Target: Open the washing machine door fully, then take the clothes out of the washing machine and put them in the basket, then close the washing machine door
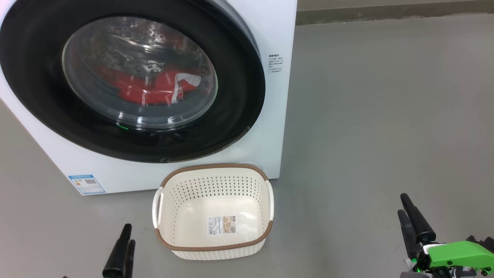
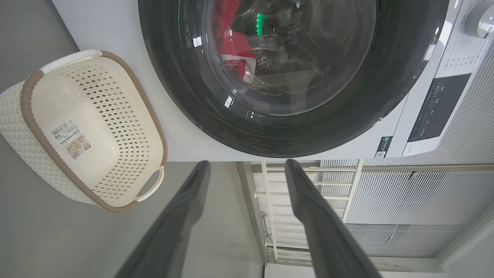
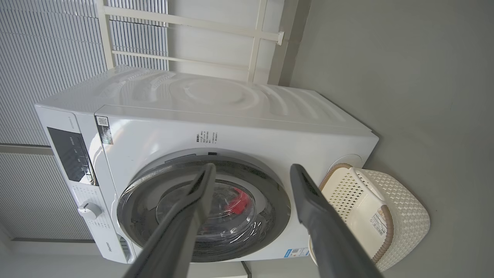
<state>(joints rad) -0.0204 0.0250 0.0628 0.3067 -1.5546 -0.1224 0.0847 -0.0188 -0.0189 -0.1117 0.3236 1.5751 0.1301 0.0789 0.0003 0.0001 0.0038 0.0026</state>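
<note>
Door point(image 1: 239, 88) slightly ajar, not flush on the washer point(image 1: 283, 116). Clothes point(image 1: 146, 88) lie in the drum, red with white bits, visible through the glass. Basket point(image 1: 214, 170) sits upright on the floor point(image 1: 366, 116), just in front of the washer, under the door's right half, with a sticker point(image 1: 222, 224) on its bottom. Left gripper point(image 1: 129, 233) is low, just left of the basket, fingers point(image 2: 185, 200) spread, gripping nothing. Right gripper point(image 1: 403, 203) is well right of the basket, fingers point(image 3: 308, 200) also spread, free. Both are well clear of the door.
</note>
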